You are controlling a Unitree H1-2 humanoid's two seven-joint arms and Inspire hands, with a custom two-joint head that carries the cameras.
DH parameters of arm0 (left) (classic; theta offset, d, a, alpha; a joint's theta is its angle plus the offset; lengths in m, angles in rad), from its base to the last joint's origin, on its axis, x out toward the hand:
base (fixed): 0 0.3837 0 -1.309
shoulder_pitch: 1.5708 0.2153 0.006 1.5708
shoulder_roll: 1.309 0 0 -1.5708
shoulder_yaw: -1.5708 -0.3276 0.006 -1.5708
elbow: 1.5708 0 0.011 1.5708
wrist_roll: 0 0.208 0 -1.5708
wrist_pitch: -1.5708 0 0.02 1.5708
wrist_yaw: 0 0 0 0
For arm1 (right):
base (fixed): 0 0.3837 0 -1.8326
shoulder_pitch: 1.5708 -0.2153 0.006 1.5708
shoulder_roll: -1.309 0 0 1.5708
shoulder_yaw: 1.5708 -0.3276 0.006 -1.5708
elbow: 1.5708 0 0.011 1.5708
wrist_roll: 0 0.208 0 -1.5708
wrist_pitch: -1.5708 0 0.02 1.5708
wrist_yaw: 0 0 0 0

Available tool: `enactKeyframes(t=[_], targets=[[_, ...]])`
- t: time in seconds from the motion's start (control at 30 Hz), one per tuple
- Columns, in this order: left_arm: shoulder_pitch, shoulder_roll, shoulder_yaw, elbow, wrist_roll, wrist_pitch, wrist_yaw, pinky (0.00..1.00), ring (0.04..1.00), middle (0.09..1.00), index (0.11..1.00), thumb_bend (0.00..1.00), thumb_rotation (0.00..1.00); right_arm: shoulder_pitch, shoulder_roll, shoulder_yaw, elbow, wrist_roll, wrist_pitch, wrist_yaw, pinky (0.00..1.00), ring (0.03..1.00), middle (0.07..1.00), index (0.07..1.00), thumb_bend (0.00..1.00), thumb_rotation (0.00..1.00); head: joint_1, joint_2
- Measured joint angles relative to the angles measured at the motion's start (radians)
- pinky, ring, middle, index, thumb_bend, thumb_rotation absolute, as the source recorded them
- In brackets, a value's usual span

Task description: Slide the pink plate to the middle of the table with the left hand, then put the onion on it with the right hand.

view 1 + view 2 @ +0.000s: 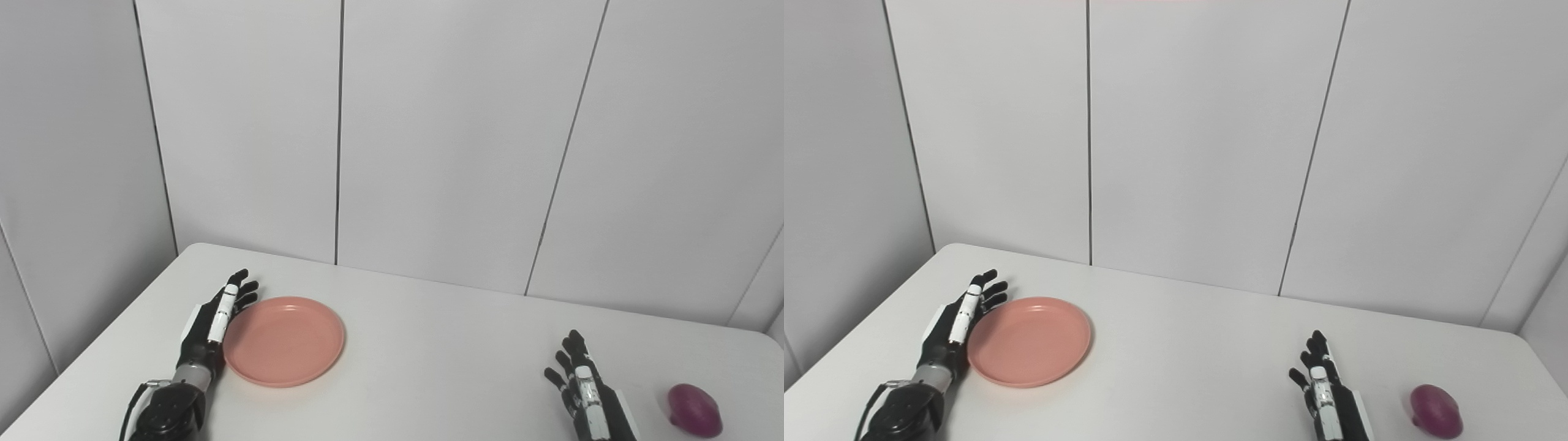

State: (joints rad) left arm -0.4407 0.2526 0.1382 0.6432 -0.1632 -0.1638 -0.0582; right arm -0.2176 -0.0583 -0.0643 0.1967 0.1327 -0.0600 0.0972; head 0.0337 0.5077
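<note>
A pink plate (283, 340) lies flat on the left part of the white table (429, 343). My left hand (214, 324) stands open on edge against the plate's left rim, fingers stretched toward the wall. A purple onion (694, 410) rests near the table's right edge. My right hand (585, 389) is open, fingers spread and pointing toward the back wall, a short way left of the onion and not touching it. Neither hand holds anything.
Grey wall panels (392, 135) close off the table at the back and on the left. The table's left edge (92, 361) runs a little to the left of my left hand. Its right edge lies just past the onion.
</note>
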Motion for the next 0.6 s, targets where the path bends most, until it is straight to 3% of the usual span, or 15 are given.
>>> enactKeyframes(t=[0.23,0.6], targets=[[0.000,-0.018,-0.021,-0.018,0.025,0.012,0.028,0.86,0.871,0.871,0.885,0.54,1.00,0.000,0.001,0.008,0.000,-0.018,0.000,-0.007,1.00,0.983,0.987,1.000,0.52,0.90,0.002,0.002],[0.046,-0.099,-0.078,-0.141,0.063,0.067,0.050,0.89,0.902,0.904,0.918,0.54,1.00,-0.001,0.003,0.006,0.000,-0.016,0.000,-0.007,1.00,0.983,0.989,1.000,0.52,0.89,0.005,-0.002]])
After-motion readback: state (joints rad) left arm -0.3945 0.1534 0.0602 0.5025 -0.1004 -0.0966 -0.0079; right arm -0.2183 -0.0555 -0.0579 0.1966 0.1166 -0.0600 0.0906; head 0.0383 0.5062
